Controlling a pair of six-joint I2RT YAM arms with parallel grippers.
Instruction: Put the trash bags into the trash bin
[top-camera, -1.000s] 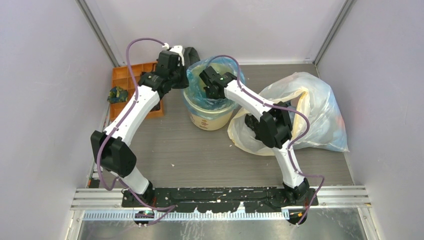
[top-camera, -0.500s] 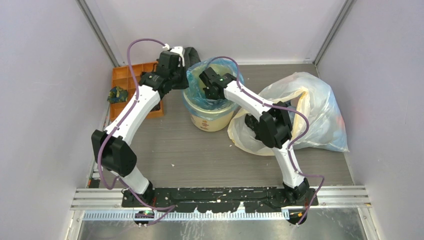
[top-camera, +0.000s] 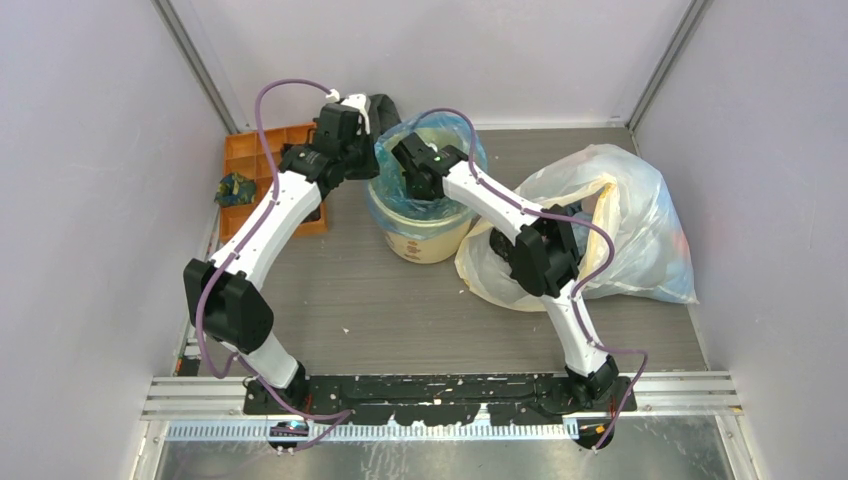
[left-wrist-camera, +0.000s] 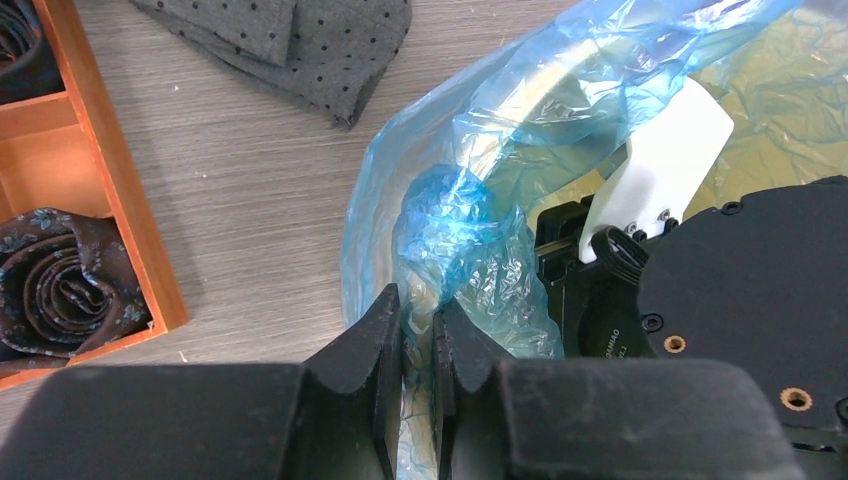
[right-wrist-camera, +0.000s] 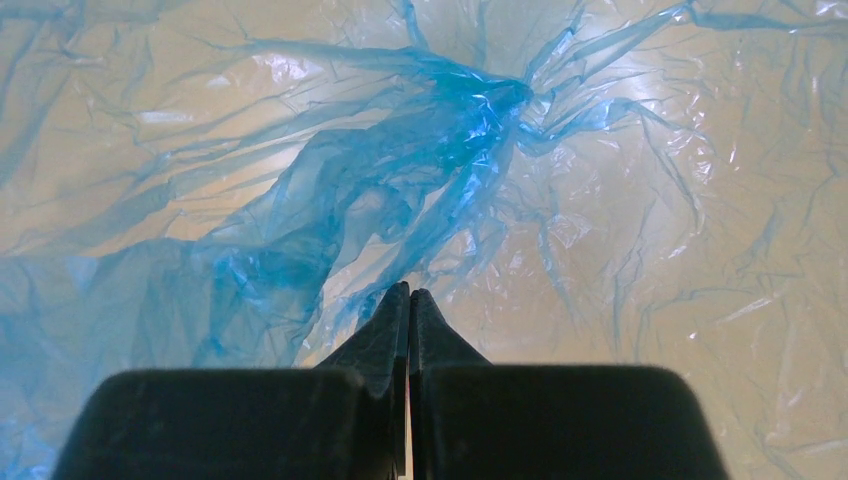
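The light-blue trash bag (top-camera: 452, 133) is spread open inside the cream-yellow trash bin (top-camera: 425, 240), its edge standing above the rim. My left gripper (top-camera: 367, 152) is at the bin's left rim. In the left wrist view it (left-wrist-camera: 418, 305) is shut on a bunched fold of the bag's edge (left-wrist-camera: 455, 215). My right gripper (top-camera: 415, 187) reaches down into the bin. In the right wrist view it (right-wrist-camera: 409, 292) is shut with nothing between the tips, pointing at the crinkled bag (right-wrist-camera: 430, 140) lining the bin's inside.
An orange compartment tray (top-camera: 250, 160) with a rolled dark tie (left-wrist-camera: 60, 270) stands left of the bin. A grey dotted cloth (left-wrist-camera: 290, 40) lies behind it. A large whitish sack with yellow patches (top-camera: 610, 220) lies right of the bin, against my right arm.
My right gripper has barely moved inside the bin. My left gripper has kept its hold on the bag's edge and barely moved.
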